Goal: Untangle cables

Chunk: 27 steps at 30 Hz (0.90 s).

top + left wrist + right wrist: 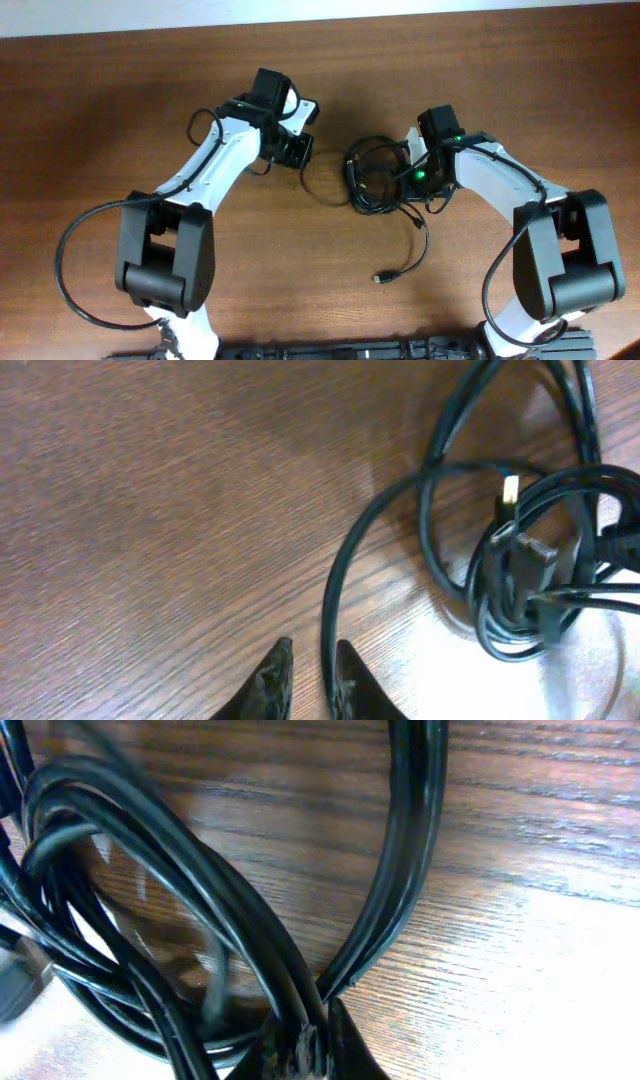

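Cables (372, 182) lay in a knotted pile near the middle of the wooden table (120, 100), so most of the job looked left to do. The right gripper (300, 1045) was pinched shut on some strands of the pile. The left gripper (312, 665) had its fingers a little apart, with one loose strand between them. Two plug ends (382, 277) trailed free.

Cables (375, 175) are showing plain black, one plug tip (510, 490) glinting pale gold. Table (100, 120) is showing warm brown with fine streaked wood grain.
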{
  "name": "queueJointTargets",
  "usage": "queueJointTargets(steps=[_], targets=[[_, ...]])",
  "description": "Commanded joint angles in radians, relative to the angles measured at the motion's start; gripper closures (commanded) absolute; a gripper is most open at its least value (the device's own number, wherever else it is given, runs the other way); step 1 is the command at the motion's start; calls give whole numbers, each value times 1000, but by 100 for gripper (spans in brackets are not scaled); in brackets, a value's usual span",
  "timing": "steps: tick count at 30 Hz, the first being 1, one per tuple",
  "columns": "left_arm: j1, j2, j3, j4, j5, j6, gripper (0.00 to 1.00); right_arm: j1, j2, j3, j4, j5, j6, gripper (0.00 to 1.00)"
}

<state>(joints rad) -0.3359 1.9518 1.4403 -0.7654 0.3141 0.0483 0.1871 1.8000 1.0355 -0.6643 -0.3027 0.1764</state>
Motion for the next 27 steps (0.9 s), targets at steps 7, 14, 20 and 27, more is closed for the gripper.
queueJointTargets(steps=[7,14,20,27], targets=[[10,-35,16,-8,0,-10,85,3,8,-11,-12,45,-9,96],[10,-35,16,-11,41,-10,97,3,8,-11,-11,41,2,96],[10,-35,16,-11,41,-10,98,3,8,-11,-9,42,2,96],[10,-35,16,-26,41,-10,100,3,8,-11,-9,42,2,96]])
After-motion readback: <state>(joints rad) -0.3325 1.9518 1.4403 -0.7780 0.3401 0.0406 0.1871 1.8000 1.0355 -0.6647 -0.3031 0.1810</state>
